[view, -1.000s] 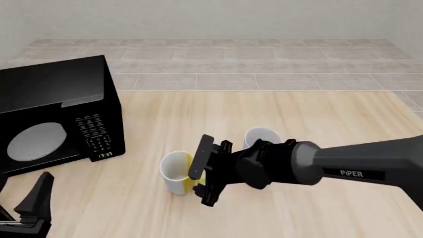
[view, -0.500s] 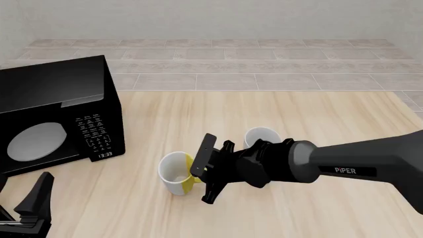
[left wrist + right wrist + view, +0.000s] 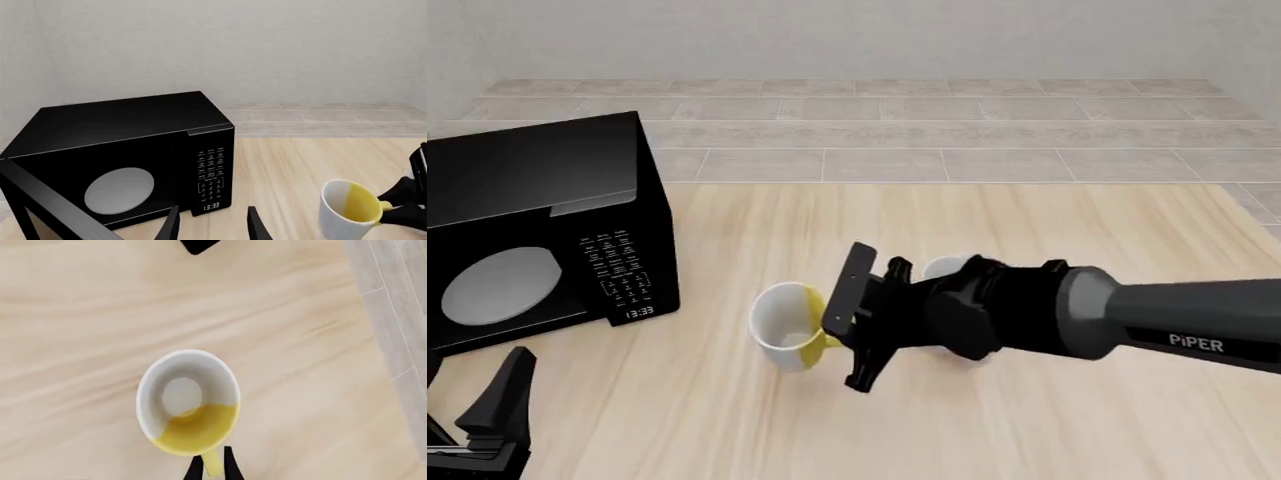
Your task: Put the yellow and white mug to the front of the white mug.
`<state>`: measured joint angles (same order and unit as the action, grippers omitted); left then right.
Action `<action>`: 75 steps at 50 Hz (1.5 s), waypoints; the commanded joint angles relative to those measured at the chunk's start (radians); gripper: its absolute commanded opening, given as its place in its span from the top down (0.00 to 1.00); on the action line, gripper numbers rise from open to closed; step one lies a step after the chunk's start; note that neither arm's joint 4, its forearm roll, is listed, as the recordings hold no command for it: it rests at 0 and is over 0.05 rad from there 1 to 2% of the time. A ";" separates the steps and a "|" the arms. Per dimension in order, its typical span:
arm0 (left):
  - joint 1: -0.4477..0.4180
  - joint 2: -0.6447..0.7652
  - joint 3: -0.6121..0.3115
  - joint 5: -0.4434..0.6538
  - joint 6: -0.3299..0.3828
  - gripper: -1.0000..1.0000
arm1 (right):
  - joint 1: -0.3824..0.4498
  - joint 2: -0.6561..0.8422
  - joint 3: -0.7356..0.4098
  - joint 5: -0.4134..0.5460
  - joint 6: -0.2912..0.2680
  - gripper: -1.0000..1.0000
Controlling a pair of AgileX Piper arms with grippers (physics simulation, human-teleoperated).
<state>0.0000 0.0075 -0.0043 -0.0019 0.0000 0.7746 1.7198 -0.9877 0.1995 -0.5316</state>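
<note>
**Right fingers pinching the mug handle beside the microwave**

Front view. The black microwave (image 3: 541, 225) stands on the wooden counter (image 3: 1068, 230) and serves as the landmark. The yellow and white mug (image 3: 785, 326) sits to the right of the microwave, off its lower front corner, its open mouth tipped toward the camera. The right gripper (image 3: 851, 318) reaches in from the far side of the mug, away from the microwave, at the mug's yellow half. The white mug (image 3: 950, 268) lies farther from the microwave still, mostly hidden behind the right arm, only its rim showing. The left gripper (image 3: 494, 410) rests low, in front of the microwave and well apart from both mugs.

Left wrist view. The left fingers (image 3: 172, 226) are spread, with nothing between them. The microwave's door and keypad face the camera; the yellow and white mug appears beyond the keypad side, yellow half and handle turned away from the microwave.

Right wrist view. The right fingers (image 3: 194, 470) are pressed close on either side of the yellow handle (image 3: 212, 463), pinching it. The mug's off-white interior is seen from above, over bare counter.
</note>
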 commanded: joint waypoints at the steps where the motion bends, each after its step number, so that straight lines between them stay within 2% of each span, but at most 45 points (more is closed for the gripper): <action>1: 0.000 0.000 0.000 0.000 0.000 0.00 | -0.027 -0.066 -0.035 0.048 0.003 1.00; 12: 0.000 0.000 0.000 0.000 0.000 0.00 | -0.051 -0.078 -0.100 0.109 0.026 1.00; 15: 0.000 0.000 0.000 0.000 0.000 0.00 | -0.054 -0.081 -0.125 0.129 0.053 1.00; 29: 0.000 0.000 0.000 0.000 0.000 0.00 | -0.102 -0.060 -0.178 0.160 0.108 1.00; 44: 0.000 0.000 0.000 0.000 0.000 0.00 | -0.224 -0.024 -0.244 0.182 0.161 1.00; 58: 0.000 0.000 0.000 0.000 0.000 0.00 | -0.329 0.007 -0.277 0.192 0.173 1.00; 61: 0.000 0.000 0.000 0.000 0.000 0.00 | -0.356 0.013 -0.270 0.180 0.159 1.00; 75: 0.000 0.000 0.000 0.000 0.000 0.00 | -0.418 0.039 -0.271 0.160 0.170 1.00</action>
<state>0.0000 0.0075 -0.0043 -0.0019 0.0000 0.4082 1.7425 -1.2482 0.3716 -0.3757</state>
